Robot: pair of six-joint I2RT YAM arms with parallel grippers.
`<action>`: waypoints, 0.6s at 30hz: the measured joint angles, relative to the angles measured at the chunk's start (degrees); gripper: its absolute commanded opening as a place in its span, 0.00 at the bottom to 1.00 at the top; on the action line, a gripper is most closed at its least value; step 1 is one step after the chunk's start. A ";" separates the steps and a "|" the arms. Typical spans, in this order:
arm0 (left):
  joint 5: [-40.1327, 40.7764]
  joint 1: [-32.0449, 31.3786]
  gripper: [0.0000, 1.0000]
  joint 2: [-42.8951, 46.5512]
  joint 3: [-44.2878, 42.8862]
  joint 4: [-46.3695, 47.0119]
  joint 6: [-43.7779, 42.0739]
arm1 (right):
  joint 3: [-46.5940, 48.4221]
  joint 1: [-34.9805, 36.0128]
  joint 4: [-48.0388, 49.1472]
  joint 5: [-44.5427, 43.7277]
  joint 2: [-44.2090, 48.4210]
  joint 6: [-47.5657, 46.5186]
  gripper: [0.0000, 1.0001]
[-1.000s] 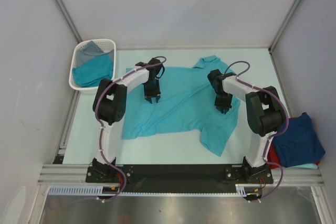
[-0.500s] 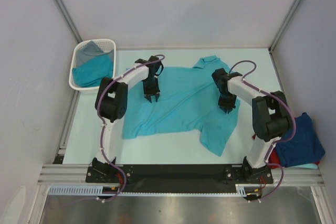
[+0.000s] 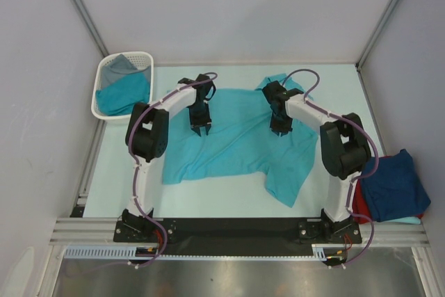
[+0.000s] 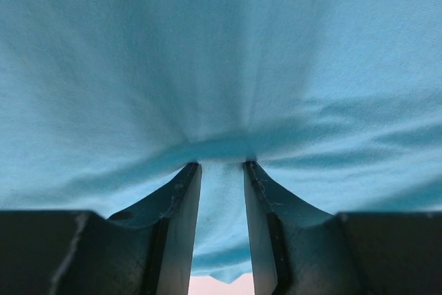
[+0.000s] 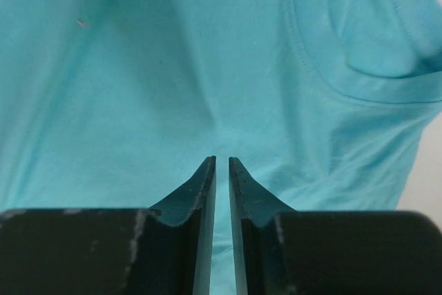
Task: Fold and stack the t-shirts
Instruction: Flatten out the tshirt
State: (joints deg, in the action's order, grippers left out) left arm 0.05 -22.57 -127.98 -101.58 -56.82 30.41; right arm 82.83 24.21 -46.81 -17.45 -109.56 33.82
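Teal t-shirt [image 3: 240,140]: lies spread and lightly rumpled across the middle of the pale counter [image 3: 125,172], neck end toward the far edge, one flap reaching toward the near right.

Left end effector [image 3: 201,129]: set down on the shirt's left half. Its wrist view [image 4: 221,165] shows the fingers partly closed on a raised pleat of the teal fabric, with creases running in to the tips and cloth filling the gap between them.

Right end effector [image 3: 279,130]: on the shirt's upper right, just below the neck. Its wrist view [image 5: 222,160] shows the fingers drawn almost together with only a thin slit left. The ribbed neckline [image 5: 324,77] lies beyond, up and to the right. Whether a layer of cloth is caught in that slit cannot be told.

White slotted basket [image 3: 97,99]: far left corner of the counter, holding a teal garment [image 3: 125,95] with a grey garment [image 3: 122,64] behind it.

Navy t-shirt [image 3: 393,186]: folded at the counter's near right edge, on top of a red t-shirt [image 3: 360,210] whose edge shows beneath, well apart from the teal one.
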 measured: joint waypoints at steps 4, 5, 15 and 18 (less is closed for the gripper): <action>-0.04 0.04 0.37 0.17 0.33 0.31 0.00 | -1.09 0.26 -0.15 0.44 -1.09 -0.26 0.19; -0.04 0.04 0.37 0.17 0.35 0.33 0.00 | -1.07 0.09 -0.07 0.46 -1.14 -0.37 0.21; -0.22 0.11 0.37 0.26 0.46 0.44 0.00 | -1.07 -1.22 -0.66 0.55 -1.95 -0.68 0.26; -0.24 0.13 0.37 0.26 0.46 0.44 0.00 | -1.46 -1.38 -0.94 0.70 -2.71 -0.72 0.21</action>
State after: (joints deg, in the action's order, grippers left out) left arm -0.19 -22.44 -127.72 -101.12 -56.38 30.41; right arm 81.36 22.83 -47.75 -16.75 -112.27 33.10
